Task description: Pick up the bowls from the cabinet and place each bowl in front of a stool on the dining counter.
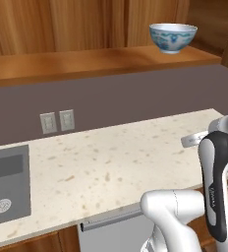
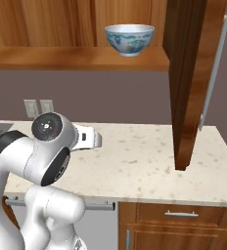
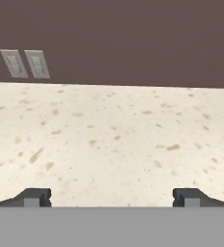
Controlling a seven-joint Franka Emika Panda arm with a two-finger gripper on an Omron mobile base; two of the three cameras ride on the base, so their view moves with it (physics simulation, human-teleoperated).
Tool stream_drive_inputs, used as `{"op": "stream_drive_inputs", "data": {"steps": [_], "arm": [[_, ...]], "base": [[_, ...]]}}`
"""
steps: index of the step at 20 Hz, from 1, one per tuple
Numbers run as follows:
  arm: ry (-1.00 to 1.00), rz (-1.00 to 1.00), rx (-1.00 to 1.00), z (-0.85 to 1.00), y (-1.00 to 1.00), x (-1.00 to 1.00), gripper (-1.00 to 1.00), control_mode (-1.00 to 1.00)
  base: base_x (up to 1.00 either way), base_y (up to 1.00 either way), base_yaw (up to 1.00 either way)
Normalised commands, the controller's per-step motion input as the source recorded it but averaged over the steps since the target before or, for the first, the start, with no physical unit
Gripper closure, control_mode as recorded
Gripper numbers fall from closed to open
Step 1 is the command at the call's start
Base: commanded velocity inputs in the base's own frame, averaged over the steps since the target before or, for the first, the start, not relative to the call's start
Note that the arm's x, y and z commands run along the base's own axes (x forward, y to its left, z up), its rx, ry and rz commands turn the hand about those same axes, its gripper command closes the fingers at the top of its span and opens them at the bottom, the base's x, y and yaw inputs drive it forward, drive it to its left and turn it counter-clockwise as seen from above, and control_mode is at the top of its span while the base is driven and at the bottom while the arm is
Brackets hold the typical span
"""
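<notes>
A deep white bowl (image 1: 173,37) (image 2: 129,39) with a blue-green painted pattern stands upright on the plank shelf of the reddish-brown wall cabinet (image 1: 86,61) (image 2: 61,57). My gripper (image 3: 111,198) is open with nothing between its fingers. It hangs low over the speckled counter (image 3: 114,140), well below the bowl, and faces the dark back wall. The white hand (image 2: 88,137) (image 1: 194,141) reaches forward from the arm. The stool and the dining counter are out of view.
The cabinet's open door (image 2: 189,83) hangs down to the right of the bowl, over the counter. A grey sink (image 1: 5,182) is set into the counter at the left. Two wall outlets (image 1: 57,121) (image 3: 24,63) sit on the back wall.
</notes>
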Motion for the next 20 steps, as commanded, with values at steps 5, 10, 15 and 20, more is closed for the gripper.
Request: {"op": "stream_drive_inputs", "data": {"steps": [5, 10, 15, 20], "arm": [[0.00, 0.00, 0.00, 0.00, 0.00, 0.00, -1.00, 1.00], [0.00, -0.04, 0.00, 0.11, -0.08, 0.00, -1.00, -1.00], [-0.03, -0.11, 0.00, 0.51, -0.06, 0.00, -1.00, -1.00], [-0.03, -0.13, 0.02, 0.68, -0.06, 0.00, -1.00, -1.00]], "base": [[0.09, -0.01, 0.01], [0.00, 0.00, 0.00], [0.00, 0.00, 0.00], [0.00, 0.00, 0.00]]}}
